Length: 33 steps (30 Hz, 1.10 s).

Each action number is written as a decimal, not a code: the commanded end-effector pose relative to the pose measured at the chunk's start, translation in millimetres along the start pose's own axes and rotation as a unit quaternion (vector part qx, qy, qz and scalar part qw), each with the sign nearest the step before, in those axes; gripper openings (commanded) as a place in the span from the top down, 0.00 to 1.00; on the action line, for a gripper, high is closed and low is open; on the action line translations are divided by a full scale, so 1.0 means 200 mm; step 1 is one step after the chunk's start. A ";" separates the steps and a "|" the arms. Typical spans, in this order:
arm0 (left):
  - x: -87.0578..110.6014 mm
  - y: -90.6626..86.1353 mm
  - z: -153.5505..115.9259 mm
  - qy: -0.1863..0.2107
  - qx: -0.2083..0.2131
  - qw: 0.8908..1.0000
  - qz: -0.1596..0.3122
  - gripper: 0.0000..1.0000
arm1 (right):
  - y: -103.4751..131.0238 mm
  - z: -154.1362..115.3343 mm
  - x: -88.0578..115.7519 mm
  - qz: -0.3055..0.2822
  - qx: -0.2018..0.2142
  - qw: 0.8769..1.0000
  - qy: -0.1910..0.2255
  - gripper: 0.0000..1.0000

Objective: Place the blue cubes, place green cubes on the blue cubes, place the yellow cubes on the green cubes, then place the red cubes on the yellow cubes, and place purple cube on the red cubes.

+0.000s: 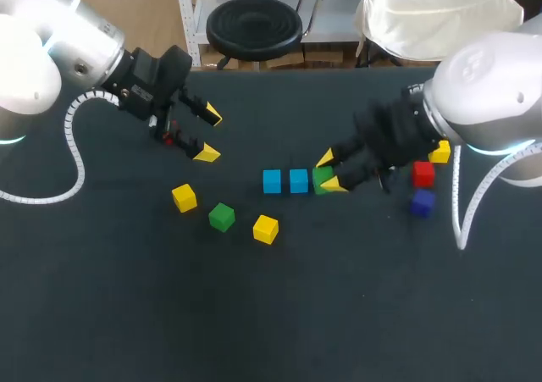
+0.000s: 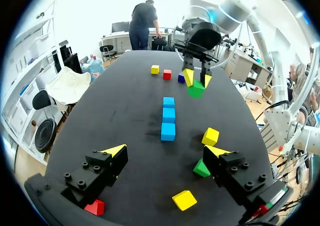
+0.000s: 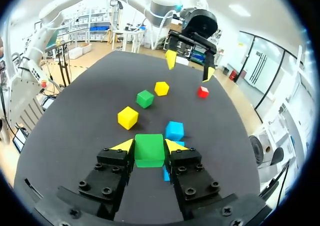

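Row of three blue cubes [image 2: 169, 115] ran straight along the desk [image 1: 339, 314] toward the right hand [image 1: 329, 170], which reached in and clenched one green cube [image 3: 149, 150], held above the row's end. The left hand [image 1: 208, 134] hung released, tilted downward. A second green cube [image 1: 221, 217], three yellow cubes [image 1: 265, 228], two red cubes [image 1: 423, 174] and one purple cube [image 1: 422, 202] lay loose.

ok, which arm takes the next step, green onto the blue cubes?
Right, I'd say. The right gripper is shut on a green cube, above the blue cubes. The left gripper is open, empty and farther from them; it would first need the other green cube.
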<state>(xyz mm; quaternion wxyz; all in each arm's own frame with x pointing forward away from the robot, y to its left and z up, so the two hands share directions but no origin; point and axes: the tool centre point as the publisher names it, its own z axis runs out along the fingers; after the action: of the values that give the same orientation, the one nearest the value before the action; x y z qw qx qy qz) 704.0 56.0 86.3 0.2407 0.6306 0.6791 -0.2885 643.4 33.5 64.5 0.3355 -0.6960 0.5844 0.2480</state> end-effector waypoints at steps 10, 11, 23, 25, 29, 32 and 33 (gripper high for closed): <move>0.00 0.00 0.00 0.000 0.000 1.000 0.000 0.00 | -0.07 0.04 0.03 0.076 0.023 0.997 -0.021 1.00; 0.00 0.00 0.00 0.000 0.000 1.000 0.000 0.00 | -0.06 0.04 0.04 0.081 0.026 0.996 -0.019 1.00; 0.00 0.00 0.00 0.000 0.000 1.000 0.000 0.00 | -0.07 0.07 0.03 0.075 0.013 0.997 0.000 1.00; 0.00 0.00 0.00 0.000 0.000 1.000 0.000 0.00 | -0.08 0.07 0.04 0.076 0.012 0.997 0.003 1.00; 0.00 0.00 0.00 0.000 0.000 1.000 0.000 0.00 | -0.09 0.08 0.06 0.078 0.009 0.997 0.002 1.00; 0.00 0.00 0.00 0.000 0.000 1.000 0.000 0.00 | -0.09 0.09 0.08 0.079 0.008 0.997 0.000 1.00; 0.00 0.00 0.00 0.000 0.000 1.000 0.000 0.00 | -0.09 0.09 0.08 0.080 0.007 0.997 0.000 1.00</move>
<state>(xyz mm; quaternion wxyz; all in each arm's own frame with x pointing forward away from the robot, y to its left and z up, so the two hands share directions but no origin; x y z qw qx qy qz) 704.0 56.0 86.3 0.2407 0.6306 0.6791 -0.2885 661.4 38.5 47.3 0.3196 -0.6446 0.6417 0.2656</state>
